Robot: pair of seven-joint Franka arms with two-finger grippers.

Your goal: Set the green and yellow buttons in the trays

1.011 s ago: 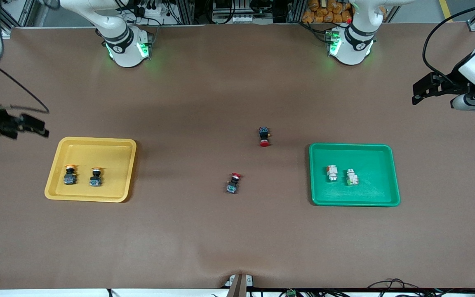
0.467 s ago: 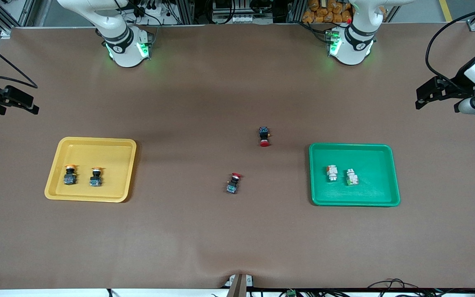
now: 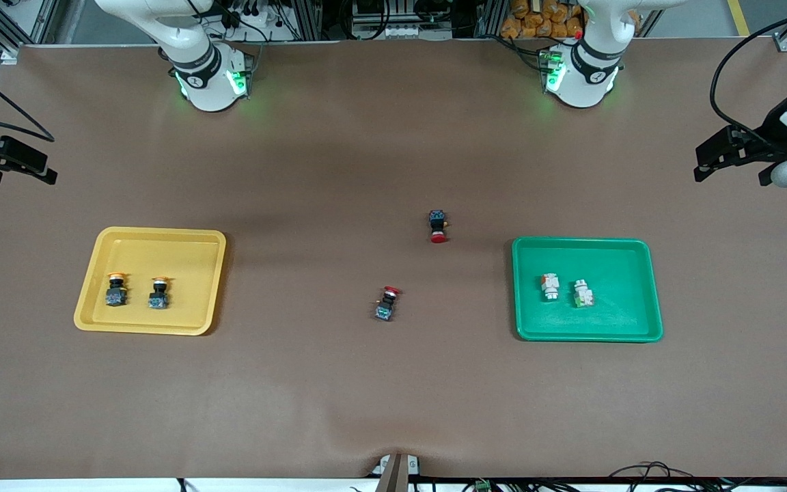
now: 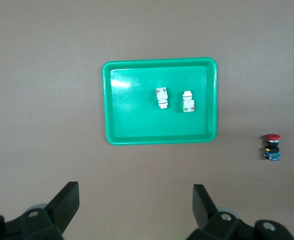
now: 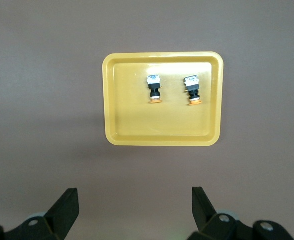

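Since each tray already carries its pair, the sorting looks done. Two orange-capped buttons [image 3: 136, 291] lie side by side in the yellow tray [image 3: 100, 318] at the frame's lower left area; two white buttons [image 3: 565, 289] lie in the green tray [image 3: 646, 328] toward the left arm's end. Both red-capped switches [image 3: 438, 225] [image 3: 387, 303] sit on the bare counter [image 3: 393, 389] between the trays, rightly left out. Left end effector [image 4: 135, 207] hangs spread and empty at the upper right edge; right end effector [image 5: 135, 207], likewise spread and empty, at the upper left edge, both apparently parked away.
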